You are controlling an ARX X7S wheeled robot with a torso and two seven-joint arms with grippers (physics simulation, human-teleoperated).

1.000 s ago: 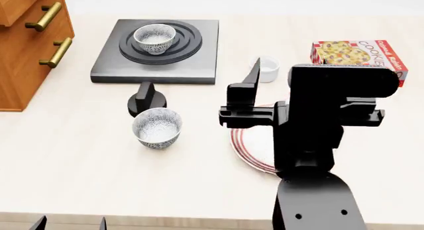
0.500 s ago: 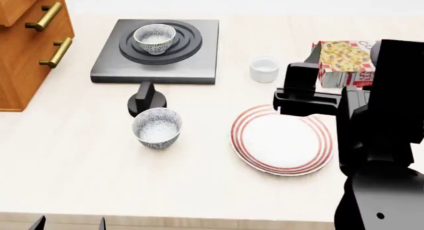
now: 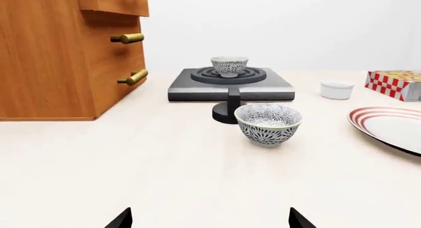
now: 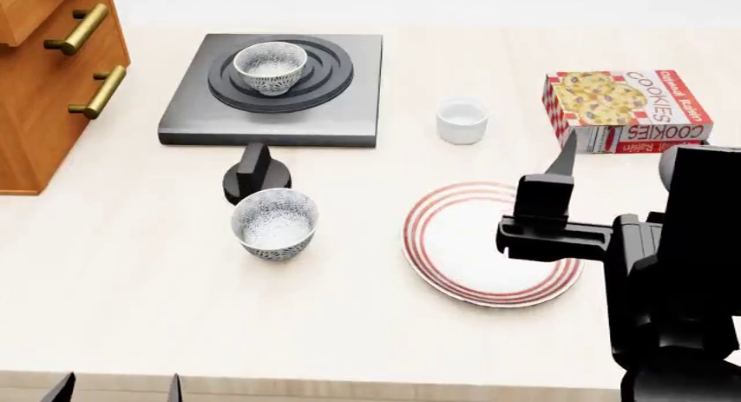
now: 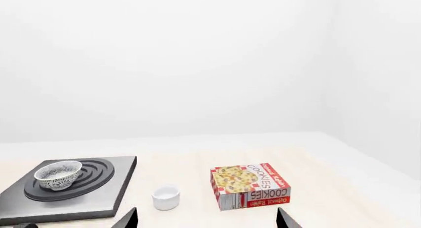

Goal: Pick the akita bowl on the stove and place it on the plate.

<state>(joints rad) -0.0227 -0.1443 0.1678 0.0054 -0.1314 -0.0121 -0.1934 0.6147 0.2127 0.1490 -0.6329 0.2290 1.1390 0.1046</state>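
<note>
Head view: the akita bowl sits on the burner rings of the stove, its twin bowl stands on the table just before the black knob, and the right gripper hangs to the right of the plate; whether its jaws are parted I cannot tell here. Left wrist view: the left gripper shows two well-separated fingertips, parted and empty, facing the twin bowl and the wooden cabinet. Right wrist view: fingertips spread wide with nothing between, above the white cup and cookie box.
</note>
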